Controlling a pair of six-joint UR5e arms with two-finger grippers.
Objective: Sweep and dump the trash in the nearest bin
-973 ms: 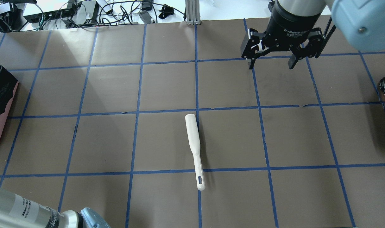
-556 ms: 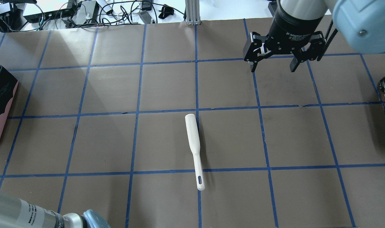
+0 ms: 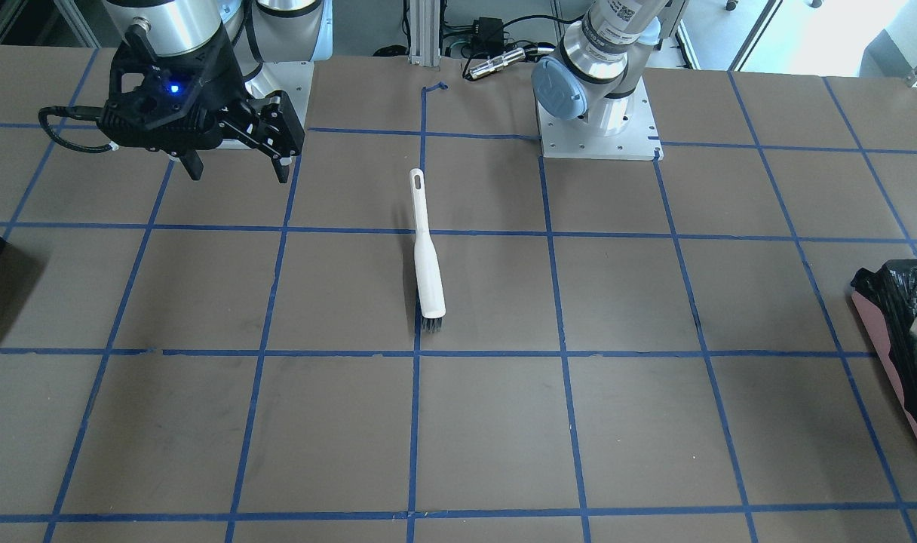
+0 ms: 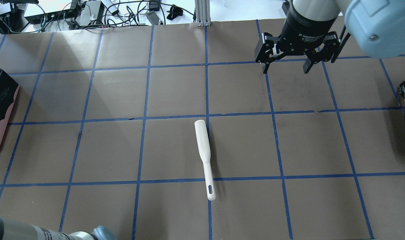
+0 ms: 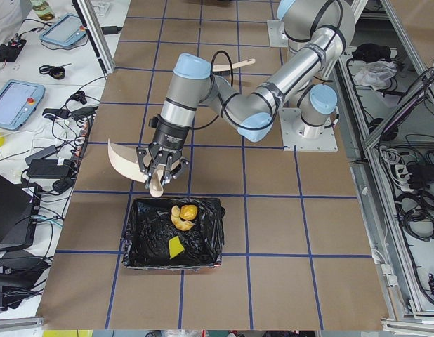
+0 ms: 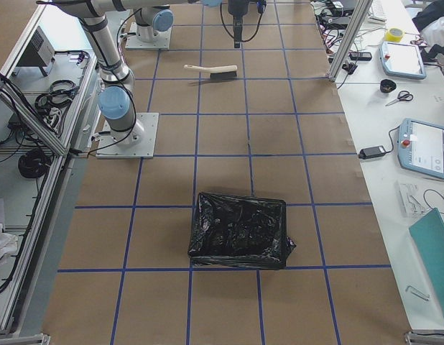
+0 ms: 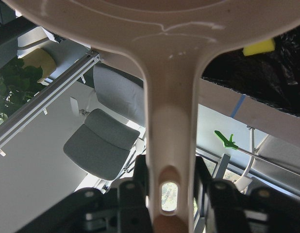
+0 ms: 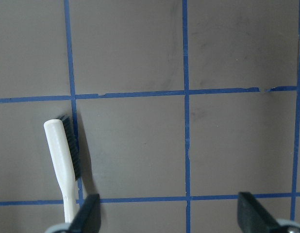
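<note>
The brown, blue-gridded worktop [image 4: 122, 100] carries a black-lined bin [image 5: 213, 239] near its left end and a second bag-lined bin [image 6: 240, 230] near its right end. Just beside the left bin's far side the left gripper [image 7: 169, 167] holds a beige dustpan [image 5: 122, 161] tilted, its fingers clamped on the handle. The right gripper [image 4: 285, 70] hangs above the worktop with its fingers wide apart, holding nothing. A white brush [image 4: 203, 153] lies in the worktop's middle. The trash [image 5: 185, 214] lies inside the left bin, the yellow wedge [image 5: 175, 248] near it.
</note>
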